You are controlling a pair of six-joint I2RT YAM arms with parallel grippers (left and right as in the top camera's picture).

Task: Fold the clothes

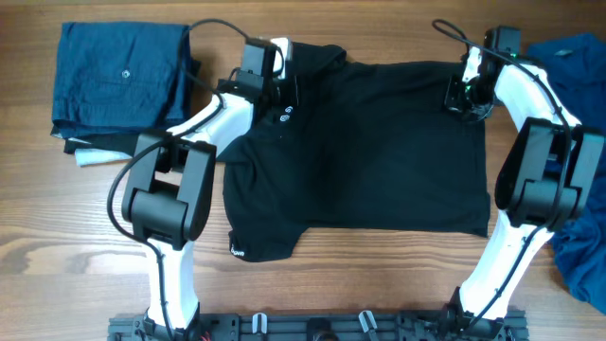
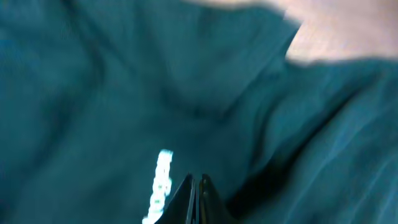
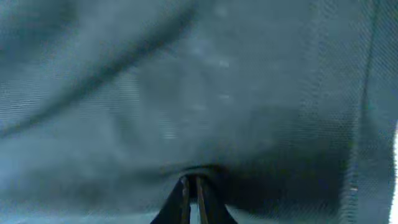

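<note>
left fingers (image 2: 195, 186): clenched, tips down in dark cloth. Looks like we've got a pinch of the black shirt (image 1: 379, 152) at its collar-end far corner, tho the wrist cam is blurry.
right fingers (image 3: 190, 190): clenched too. Cloth puckers right at the tips, so we're grasping the shirt's far corner at the hem end.
black shirt: flat on the bench (image 1: 57, 237), spread btw the two sets of fingers and from them back toward the arm bases. One sleeve sticks out on the base side of the left fingers.
done so far: folded blue stack (image 1: 118, 80), just outboard of the left fingers and apart from the shirt. That one's sorted imo.
in hand: prob the first fold of the shirt. No fold in it yet afaict.
left to do: the whole shirt fold, plus the blue heap (image 1: 579, 256) outboard of the right fingers, crumpled and not yet folded.
progress guess: early-ish, we reckon more left than done.
</note>
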